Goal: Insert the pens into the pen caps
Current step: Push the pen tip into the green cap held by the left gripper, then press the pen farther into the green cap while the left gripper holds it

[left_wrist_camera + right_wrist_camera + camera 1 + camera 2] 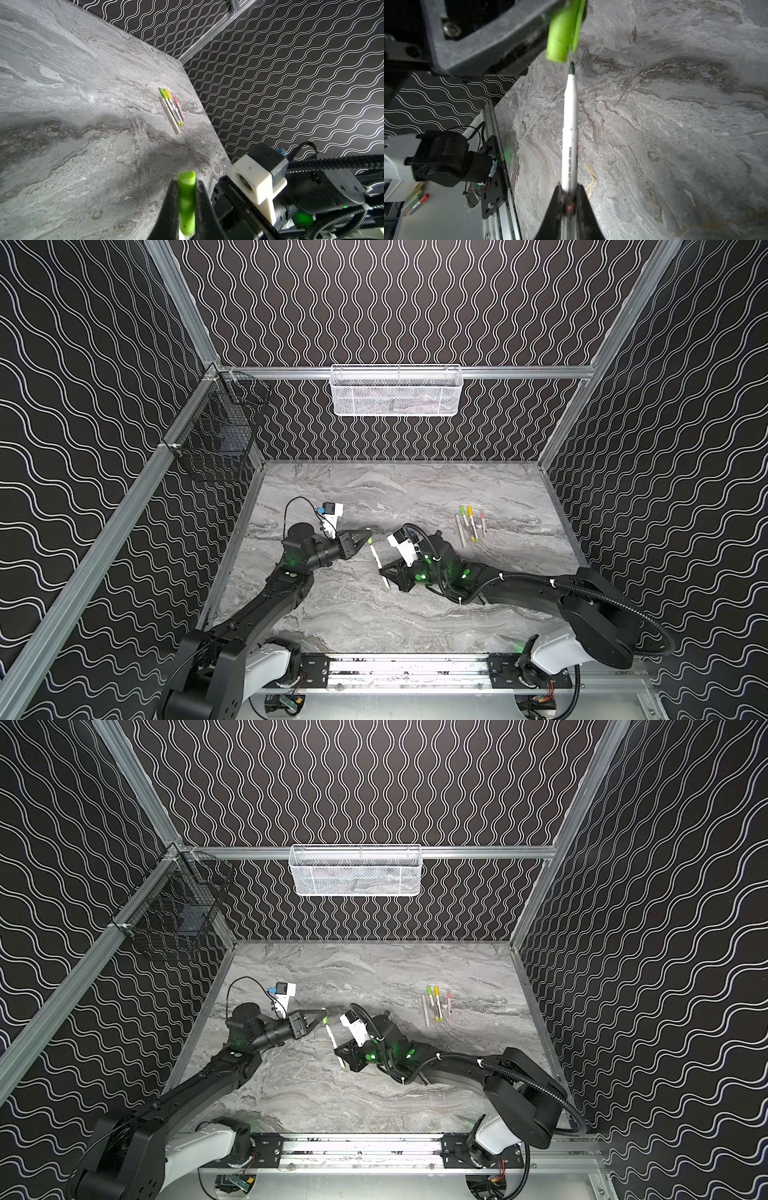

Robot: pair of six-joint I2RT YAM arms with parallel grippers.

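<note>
The white pen (570, 135) has a dark green tip. The right gripper (568, 188) is squeezed shut on its back part and holds it up over the bench (353, 614). The pen's tip is right next to the open end of the lime green cap (560, 35), a little to one side and not inside it. The left gripper (187, 184) is pinched on that cap and holds it in the air. The cap pokes out past the fingertips.

In both top views the two grippers come close together near the middle of the bench. The left one is a bit farther back. Well apart, on the far right of the bench, three other pens (472, 522) lie side by side with their caps on: green, yellow and pink. A flat beige stick (460, 531) lies just beside them. A white mesh basket (395, 391) hangs on the back wall.
</note>
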